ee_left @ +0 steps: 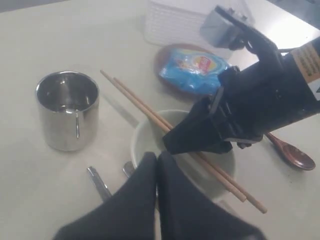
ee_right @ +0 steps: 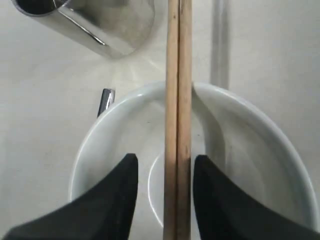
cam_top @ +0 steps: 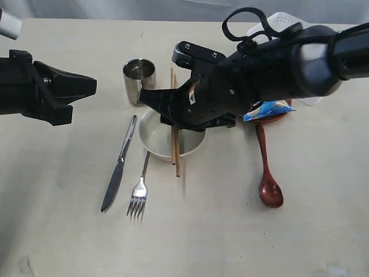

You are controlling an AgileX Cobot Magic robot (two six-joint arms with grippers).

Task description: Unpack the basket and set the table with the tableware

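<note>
Right wrist view showed the right gripper (ee_right: 166, 160) spread astride the chopstick pair (ee_right: 179, 75), which lay across the cream bowl (ee_right: 260, 135) — a gap on one side, so no pinch. The left gripper (ee_left: 157, 162) was pressed together, empty. The basket (cam_top: 283, 22) sat on the table (cam_top: 57, 219) — mostly hidden behind the right arm.

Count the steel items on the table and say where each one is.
3. The cup stands behind the bowl, to its left; the knife lies left of the bowl; the fork lies between knife and bowl. The right arm may hide more.
</note>
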